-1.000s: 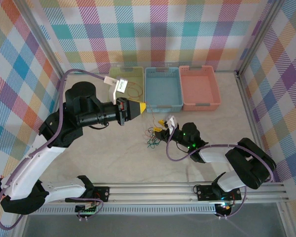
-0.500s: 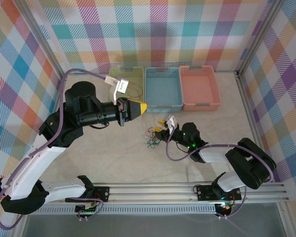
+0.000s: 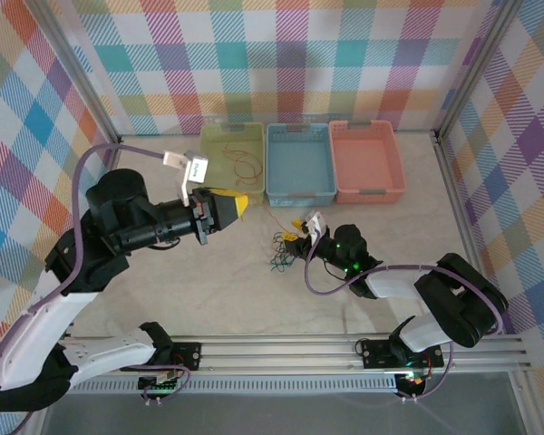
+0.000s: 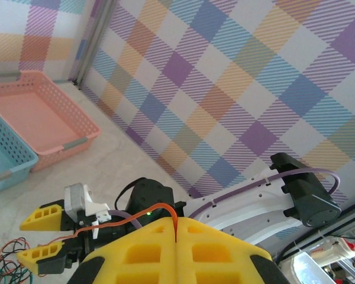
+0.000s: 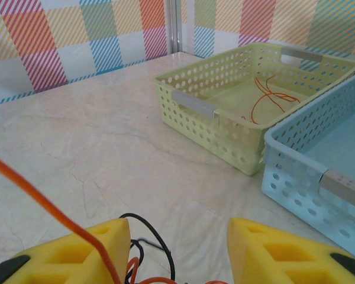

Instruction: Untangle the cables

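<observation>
One orange cable (image 4: 174,214) is the matter of this step. My left end effector (image 3: 240,202) is pressed together on it, and the strand comes out from between the two yellow pads and runs down toward the knot of cables (image 3: 279,252). The knot lies on the bench (image 3: 190,290) near the middle, on the near side of the blue basket (image 3: 300,186). My right end effector (image 3: 295,237) sits low beside the knot with its jaws apart. The orange strand passes over one finger, but I see nothing pinched between them. I judge that I am drawing one strand free of the rest. The next move, I think, calls for the right end effector to close on the bundle and hold it down. The left arm can then pull slowly away toward the green basket (image 3: 219,149), otherwise the whole knot may travel with the strand. A second orange strand (image 5: 267,94) lies in the green basket, while the blue basket and the pink basket (image 3: 367,190) look empty to me. The bench is pale and stone-like, with faint veins and no shine. Walls (image 3: 281,63) of coloured check pattern close it on three sides, with metal posts in the corners and a metal rail (image 3: 344,349) at the near edge.
</observation>
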Available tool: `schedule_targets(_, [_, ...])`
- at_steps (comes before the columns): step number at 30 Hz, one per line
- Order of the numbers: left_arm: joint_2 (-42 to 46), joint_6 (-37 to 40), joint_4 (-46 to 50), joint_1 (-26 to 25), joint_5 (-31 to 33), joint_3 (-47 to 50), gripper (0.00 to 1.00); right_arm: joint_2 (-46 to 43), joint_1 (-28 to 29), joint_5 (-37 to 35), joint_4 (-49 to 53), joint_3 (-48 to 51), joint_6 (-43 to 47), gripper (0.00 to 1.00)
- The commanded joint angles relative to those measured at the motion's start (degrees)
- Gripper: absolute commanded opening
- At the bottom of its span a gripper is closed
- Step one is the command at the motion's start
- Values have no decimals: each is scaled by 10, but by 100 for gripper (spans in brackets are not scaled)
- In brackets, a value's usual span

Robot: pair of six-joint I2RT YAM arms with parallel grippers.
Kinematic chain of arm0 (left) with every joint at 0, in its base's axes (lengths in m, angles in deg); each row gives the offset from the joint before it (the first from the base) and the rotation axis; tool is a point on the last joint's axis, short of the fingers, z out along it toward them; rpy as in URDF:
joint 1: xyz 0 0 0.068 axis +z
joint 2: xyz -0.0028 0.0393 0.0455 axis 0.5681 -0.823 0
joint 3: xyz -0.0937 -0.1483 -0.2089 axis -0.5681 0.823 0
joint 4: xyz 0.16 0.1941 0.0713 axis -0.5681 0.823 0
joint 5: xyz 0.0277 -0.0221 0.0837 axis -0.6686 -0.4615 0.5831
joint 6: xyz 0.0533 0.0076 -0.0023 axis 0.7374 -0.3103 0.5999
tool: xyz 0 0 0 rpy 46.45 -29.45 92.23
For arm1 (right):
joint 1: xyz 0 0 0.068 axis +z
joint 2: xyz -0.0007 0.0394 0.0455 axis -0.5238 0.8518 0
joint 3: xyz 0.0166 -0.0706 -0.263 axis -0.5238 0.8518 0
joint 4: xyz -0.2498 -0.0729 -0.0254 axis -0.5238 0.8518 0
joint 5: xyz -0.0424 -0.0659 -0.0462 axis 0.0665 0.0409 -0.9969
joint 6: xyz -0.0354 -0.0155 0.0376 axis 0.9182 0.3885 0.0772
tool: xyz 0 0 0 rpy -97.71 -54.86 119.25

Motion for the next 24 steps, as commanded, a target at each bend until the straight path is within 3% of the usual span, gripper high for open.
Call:
schedule_targets(1, [23,14,-2,5,29,3,0,-12,3,-18,5,-9,3,47])
schedule_targets(10, [66,35,34,4,81,-13,0,-20,3,-123,40,-14,-14,47])
schedule_targets(16, [82,36,46,4,96,-13,0,-22,2,-148,52,-17,-23,48])
schedule_targets(24, [114,42,67,4,162,-16,0,-24,3,-164,57,-17,-25,48])
